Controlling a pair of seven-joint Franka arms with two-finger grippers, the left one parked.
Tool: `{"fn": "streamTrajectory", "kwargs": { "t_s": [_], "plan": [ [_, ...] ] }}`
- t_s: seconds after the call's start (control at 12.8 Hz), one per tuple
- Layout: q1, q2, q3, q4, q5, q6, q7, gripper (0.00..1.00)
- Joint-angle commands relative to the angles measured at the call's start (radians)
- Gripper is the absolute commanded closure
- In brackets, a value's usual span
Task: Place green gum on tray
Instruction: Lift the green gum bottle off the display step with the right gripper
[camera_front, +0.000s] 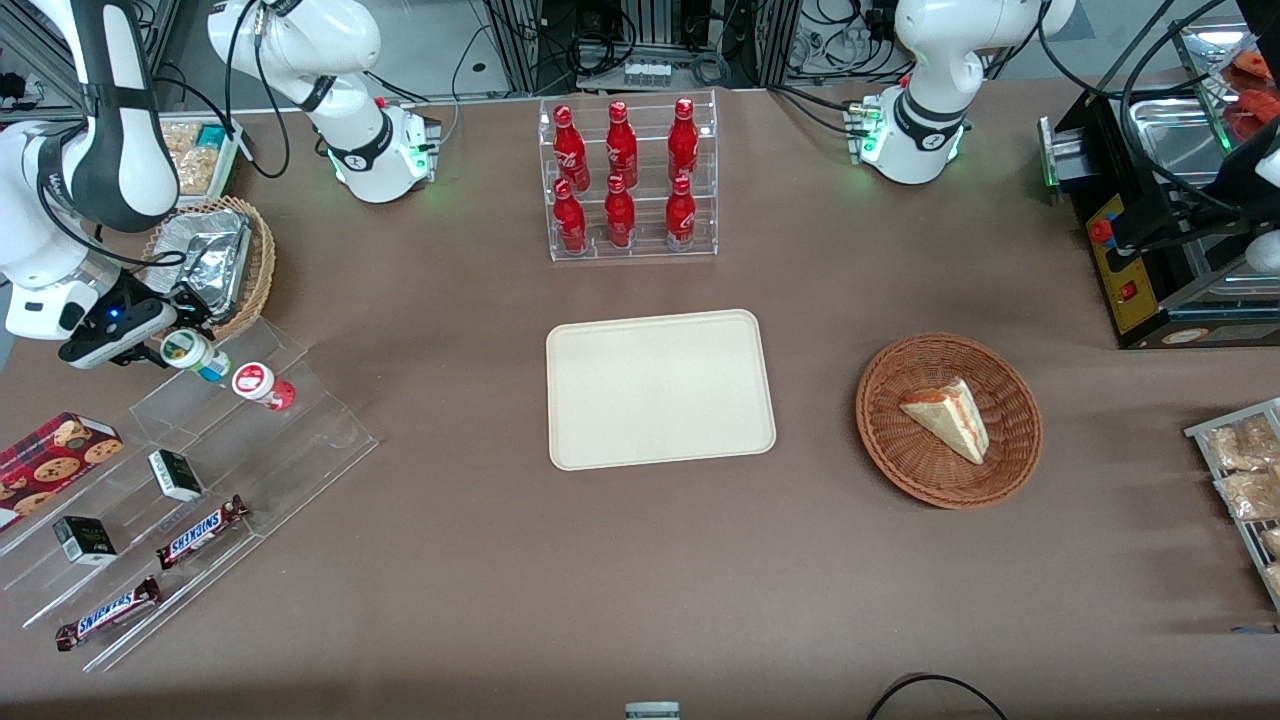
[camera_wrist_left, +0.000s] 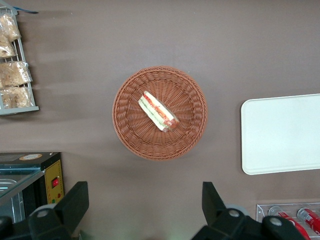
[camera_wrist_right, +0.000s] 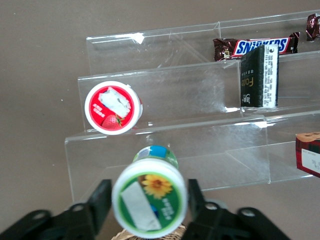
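Still open pincer (camera_wrist_right: 150, 200), closing on green gum (camera_wrist_right: 149, 202)

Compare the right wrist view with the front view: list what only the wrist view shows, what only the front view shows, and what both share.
Only the right wrist view shows the sunflower picture on the green gum lid and the strawberry on the red-lidded canister.

Only the front view shows the tray, bare, toward the table's middle, plus the cola bottle rack and the wicker basket with a sandwich.

Both show the claw with a finger on either side of the green gum, the red-lidded canister beside it, the clear stepped shelf, a Snickers bar and a dark box.
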Motion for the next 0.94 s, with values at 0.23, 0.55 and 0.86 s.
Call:
{"fn": "streamTrajectory", "kwargs": {
  "t_s": [0.23, 0.55, 0.86],
  "plan": [
    [0.010, -0.002, 0.000, 0.032, -0.010, -0.021, -0.001, 1.00],
    [0.060, -0.007, 0.011, 0.228, -0.010, -0.302, 0.038, 1.00],
    [0.256, 0.012, 0.014, 0.432, -0.010, -0.555, 0.308, 1.00]
  ]
}}
